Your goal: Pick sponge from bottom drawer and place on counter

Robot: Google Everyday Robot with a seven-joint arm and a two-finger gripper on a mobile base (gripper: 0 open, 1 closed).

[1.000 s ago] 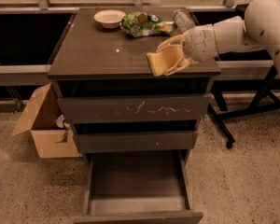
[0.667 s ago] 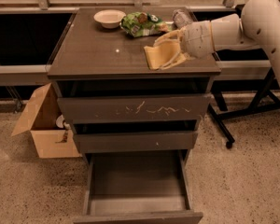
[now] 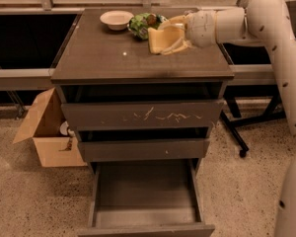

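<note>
**Sponge (image 3: 157,39) moves back and left over the counter (image 3: 103,58)**

Since a second ago, the gripper (image 3: 166,36) has carried the sponge away from the front right part of the counter. It is now further back and more to the left, near the middle of the far half.

The gripper is clamped on the sponge, with one finger above it and one below it. The sponge is a pale yellow block and sits tilted in the grip. I cannot tell if its bottom edge touches the counter top. The white arm (image 3: 266,28) reaches in from the right side.

Just behind the sponge, on its left, lies a green snack bag (image 3: 142,23). It looks like the sponge is touching it, or almost. A small white bowl (image 3: 116,19) stands left of the bag, near the back edge of the counter.

Under the counter is the drawer with white scratches (image 3: 143,115), and it is closed. The middle drawer (image 3: 143,150) is closed too. The bottom drawer (image 3: 145,194) is pulled wide open, and its flat grey floor shows.

On the floor to the left of the cabinet stands an open cardboard box (image 3: 47,132).
</note>
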